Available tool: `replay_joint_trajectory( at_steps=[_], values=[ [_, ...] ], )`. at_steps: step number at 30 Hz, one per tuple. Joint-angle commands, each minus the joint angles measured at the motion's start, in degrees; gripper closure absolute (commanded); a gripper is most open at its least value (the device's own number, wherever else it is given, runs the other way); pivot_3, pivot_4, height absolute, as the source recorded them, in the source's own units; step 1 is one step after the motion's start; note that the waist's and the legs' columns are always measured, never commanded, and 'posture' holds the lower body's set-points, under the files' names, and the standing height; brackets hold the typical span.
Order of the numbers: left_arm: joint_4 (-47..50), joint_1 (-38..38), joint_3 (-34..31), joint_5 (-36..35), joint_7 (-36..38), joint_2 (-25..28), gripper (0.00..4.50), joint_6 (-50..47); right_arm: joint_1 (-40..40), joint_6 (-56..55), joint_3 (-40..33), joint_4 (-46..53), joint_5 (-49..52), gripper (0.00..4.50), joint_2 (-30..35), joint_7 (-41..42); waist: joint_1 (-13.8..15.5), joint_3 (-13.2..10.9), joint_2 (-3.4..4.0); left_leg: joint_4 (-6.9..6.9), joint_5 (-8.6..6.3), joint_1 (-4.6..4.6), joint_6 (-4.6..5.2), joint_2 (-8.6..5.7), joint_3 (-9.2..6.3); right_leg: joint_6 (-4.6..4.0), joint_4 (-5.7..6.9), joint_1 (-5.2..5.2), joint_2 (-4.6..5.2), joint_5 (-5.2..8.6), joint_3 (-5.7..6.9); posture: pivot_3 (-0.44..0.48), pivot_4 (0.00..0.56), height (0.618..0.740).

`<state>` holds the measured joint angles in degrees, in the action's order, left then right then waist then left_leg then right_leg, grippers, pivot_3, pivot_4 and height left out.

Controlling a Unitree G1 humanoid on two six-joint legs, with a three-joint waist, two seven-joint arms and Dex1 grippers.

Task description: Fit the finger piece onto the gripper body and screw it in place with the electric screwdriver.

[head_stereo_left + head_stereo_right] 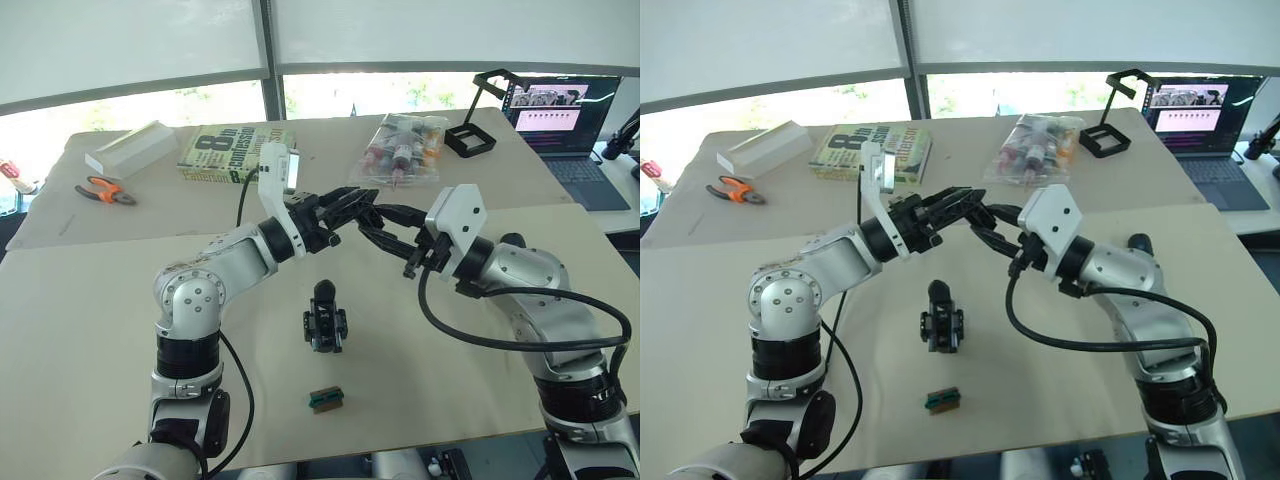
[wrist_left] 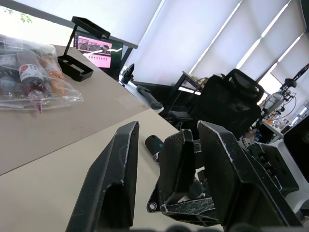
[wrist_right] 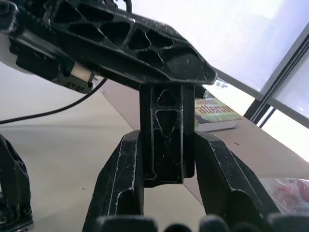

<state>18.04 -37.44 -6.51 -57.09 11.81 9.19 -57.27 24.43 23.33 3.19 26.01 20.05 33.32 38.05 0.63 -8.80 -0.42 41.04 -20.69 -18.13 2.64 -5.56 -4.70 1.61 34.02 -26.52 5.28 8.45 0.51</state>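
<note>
- Both silver arms reach inward above the beige table (image 1: 90,330), elbows bent out, the two grippers meeting tip to tip in mid-air over its middle.
- The right gripper (image 3: 166,159) has its two black fingers pressed on a small black lattice-ribbed plastic wedge — the finger piece (image 3: 166,140) — which stands between them.
- The left gripper (image 2: 166,150) is closing its fingers, about half open — the right gripper's tips and the wedge sit in the gap.
- Below the meeting point, the gripper body (image 1: 326,318), a small black mechanical block with one pointed finger sticking up, stands upright on the table, apart from both grippers.
- Near the front edge lies a small green-and-brown block (image 1: 327,398).
- Beyond the right forearm lies the dark butt end of the thick black pen-shaped electric screwdriver (image 2: 154,144); its bit is hidden.
</note>
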Motion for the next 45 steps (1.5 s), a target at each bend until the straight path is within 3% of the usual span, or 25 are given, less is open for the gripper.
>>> replay_joint_trajectory(
  at_steps=[1,6,15,17,22,26,30,34,39,41,45],
  values=[
    [1.2,-0.3,-0.3,0.0,-0.2,-0.9,2.70,2.4,0.1,0.8,-2.2,3.1,1.4,3.40,0.0,-0.6,0.0,0.0,0.00,0.00,0.00,0.00,0.00,0.00,0.00,0.00,0.00,0.00,0.00,0.00,0.00,0.000,0.150,0.740],
    [0.6,-1.2,-1.1,-0.6,-0.4,-2.0,4.45,3.2,-0.8,1.6,-2.6,3.5,1.7,3.40,0.2,-0.8,0.0,0.0,0.00,0.00,0.00,-0.02,0.00,-0.01,0.00,0.00,-0.01,0.00,0.00,0.00,0.00,0.000,0.150,0.740],
    [-0.3,-2.0,-1.3,-1.3,-0.5,-2.2,4.45,3.3,-1.8,1.5,-3.0,3.3,1.6,3.40,0.1,-1.0,0.0,0.0,0.00,0.00,0.00,-0.01,0.00,0.00,0.01,0.00,0.00,0.00,-0.01,0.00,-0.02,0.000,0.150,0.740],
    [-0.3,-1.9,-1.7,-2.2,-0.2,-2.5,3.35,3.4,-1.9,1.6,-3.2,3.4,1.7,3.40,0.0,-1.2,0.0,0.0,0.00,0.00,0.00,-0.01,0.00,0.00,0.01,0.00,0.00,0.00,0.00,0.00,-0.01,0.000,0.150,0.740],
    [0.1,-1.9,-1.0,-1.9,-0.3,-2.1,1.18,3.6,-2.2,2.7,-3.8,3.7,2.4,3.40,-0.3,-1.9,0.0,0.0,0.00,-0.01,0.00,-0.01,0.00,0.00,0.01,0.00,0.00,0.00,-0.01,0.00,-0.01,0.000,0.150,0.740],
    [-0.5,-1.9,-1.7,-2.5,-1.1,-2.8,1.16,3.9,-1.9,3.6,-4.0,4.0,2.8,3.40,-0.3,-2.4,0.0,0.0,0.00,0.00,0.00,-0.01,0.00,0.00,0.01,0.00,0.00,0.00,0.00,0.00,-0.01,0.000,0.150,0.740],
    [-0.2,-1.1,-1.6,-3.2,-1.3,-3.2,2.45,3.3,-0.8,4.4,-4.0,4.3,3.1,3.40,-0.5,-2.6,0.0,0.0,0.00,0.00,0.00,-0.01,0.00,0.00,0.01,0.00,0.00,0.00,-0.01,0.00,-0.02,0.000,0.150,0.740],
    [0.3,-0.3,-0.5,-2.7,-1.5,-3.2,4.45,3.0,-0.2,4.5,-3.9,4.4,3.0,3.40,-0.5,-2.3,0.0,0.0,0.00,0.00,0.00,-0.01,0.00,0.00,0.01,0.00,0.00,0.00,-0.01,0.00,-0.01,0.000,0.150,0.740],
    [-0.8,-1.2,-0.7,-2.3,-1.4,-2.8,4.50,3.2,0.4,2.1,-4.1,4.6,2.5,3.40,-0.3,-1.1,0.0,0.0,0.00,0.00,0.00,-0.01,0.00,0.00,0.01,0.00,0.00,0.00,0.00,0.00,-0.02,0.000,0.150,0.740],
    [-1.5,-2.3,-0.6,-2.1,0.2,-1.6,4.50,2.9,0.7,2.4,-4.9,4.7,4.0,2.38,0.6,0.8,0.0,0.0,0.00,0.00,0.00,-0.01,0.00,0.00,0.01,0.00,0.00,0.00,-0.01,0.00,-0.01,0.000,0.150,0.740],
    [-2.7,-5.5,1.2,-2.8,9.8,5.3,4.50,0.4,3.1,7.5,-8.6,2.8,12.5,1.05,5.6,8.9,-0.1,0.0,0.00,0.00,0.00,-0.02,0.00,-0.01,0.01,0.00,0.00,0.01,-0.04,0.00,0.01,0.000,0.150,0.740]
  ],
)
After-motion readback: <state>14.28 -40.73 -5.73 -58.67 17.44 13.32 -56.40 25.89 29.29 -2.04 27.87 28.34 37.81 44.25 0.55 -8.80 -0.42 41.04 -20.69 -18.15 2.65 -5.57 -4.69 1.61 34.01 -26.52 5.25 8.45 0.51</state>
